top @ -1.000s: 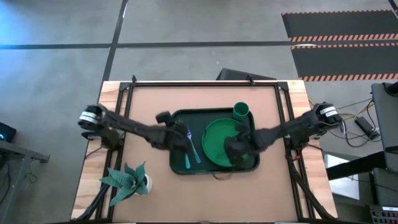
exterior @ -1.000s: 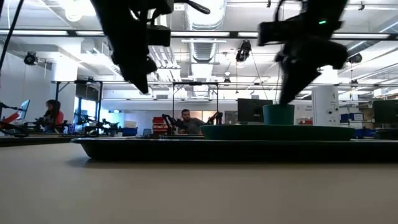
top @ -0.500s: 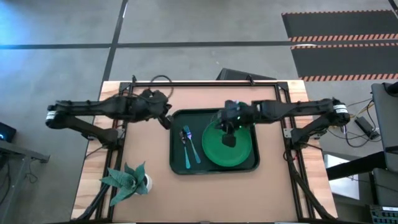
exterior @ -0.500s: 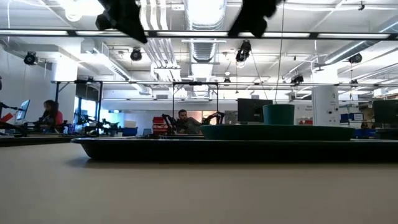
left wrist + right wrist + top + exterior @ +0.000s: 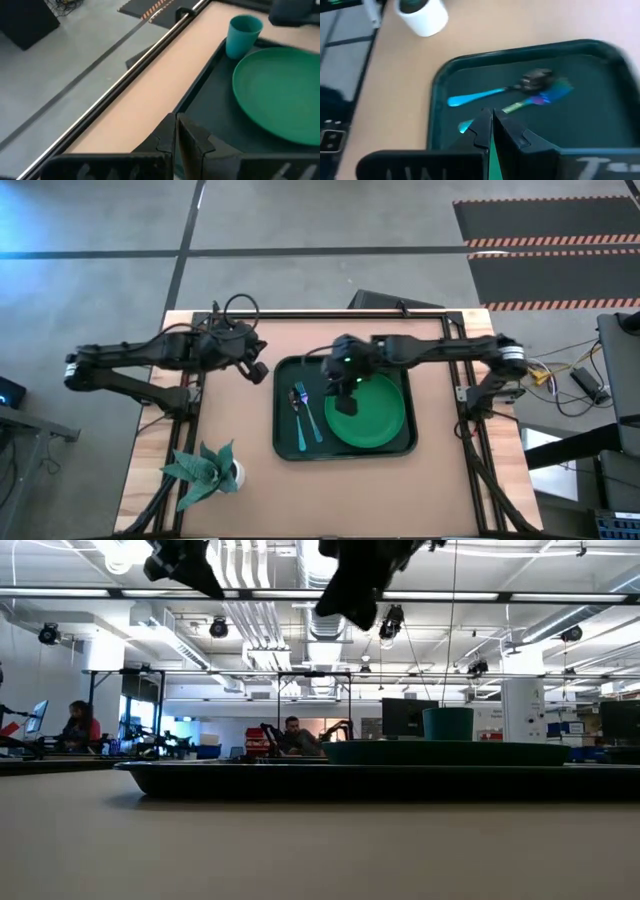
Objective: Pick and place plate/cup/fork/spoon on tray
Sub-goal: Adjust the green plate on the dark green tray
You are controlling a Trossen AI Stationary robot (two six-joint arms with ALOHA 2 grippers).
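Four items, plate (image 5: 366, 411), cup (image 5: 243, 34), fork (image 5: 298, 418) and spoon (image 5: 312, 413), sit on your tray (image 5: 284, 442), so both the left gripper (image 5: 176, 131) and the right gripper (image 5: 491, 125) are closed and empty.

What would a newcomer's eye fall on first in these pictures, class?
Most likely the bright green plate filling the right half of the dark tray at the table's middle, with the cup standing at the tray's far corner. Next, the blue-handled fork and spoon lying side by side in the tray's left half. The right gripper hangs shut over the plate's left rim.
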